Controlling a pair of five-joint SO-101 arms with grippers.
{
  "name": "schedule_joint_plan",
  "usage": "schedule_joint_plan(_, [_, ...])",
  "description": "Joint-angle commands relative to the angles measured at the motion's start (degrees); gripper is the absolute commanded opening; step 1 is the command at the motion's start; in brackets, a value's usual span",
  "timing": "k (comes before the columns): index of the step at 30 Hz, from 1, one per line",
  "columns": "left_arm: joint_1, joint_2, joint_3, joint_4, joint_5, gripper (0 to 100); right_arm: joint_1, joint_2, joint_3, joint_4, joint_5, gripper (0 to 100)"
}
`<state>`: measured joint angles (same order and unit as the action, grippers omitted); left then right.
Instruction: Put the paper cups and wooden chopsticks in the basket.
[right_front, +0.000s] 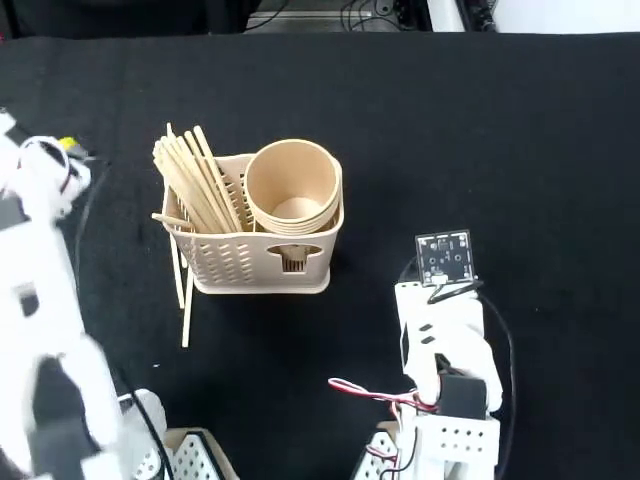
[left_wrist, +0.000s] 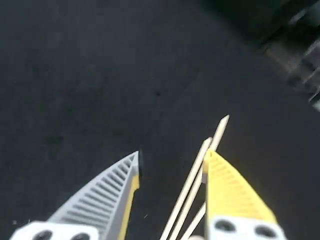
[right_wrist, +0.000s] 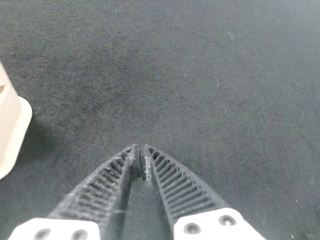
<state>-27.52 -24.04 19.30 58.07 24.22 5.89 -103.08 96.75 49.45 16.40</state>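
Up above black cloth (left_wrist: 75, 75): left gripper (left_wrist: 173, 154), tips apart, thin wooden chopsticks (left_wrist: 192, 185) along its yellow finger (left_wrist: 232, 195). Right gripper (right_wrist: 140, 147) low, tips pressed together, near beige slotted plastic basket (right_front: 250, 265) holding stacked tan paper cups (right_front: 292, 190).

A black, felt-like cloth (right_front: 520, 130) covers the tabletop from edge to edge. In the right wrist view its fine, speckled nap shows close up. Beyond the tabletop's far edge, near the middle, dark cables (right_front: 362, 12) lie looped on a paler strip of floor. Past the far right corner a white surface (right_front: 570, 14) shows. In the left wrist view, blurred grey shapes (left_wrist: 300, 50) lie past one edge of the cloth; what they are cannot be told.
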Motion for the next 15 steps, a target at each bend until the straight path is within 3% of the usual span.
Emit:
schedule_joint_plan(1, [2.51,18.02,-15.25,4.57,0.70,21,0.88,-0.22,-0.04,0.09,0.18,2.6])
schedule_joint_plan(4, [6.20,27.16,-23.96,8.97,0.00,21,0.88,-0.22,-0.04,0.09,0.18,2.6])
schedule_joint_plan(8, [10.42,37.36,-33.19,13.27,-8.35,21,0.88,-0.22,-0.04,0.09,0.18,2.6])
schedule_joint_plan(15, [10.86,51.78,-45.76,19.25,-15.21,21,0.88,-0.22,-0.04,0.09,0.18,2.6])
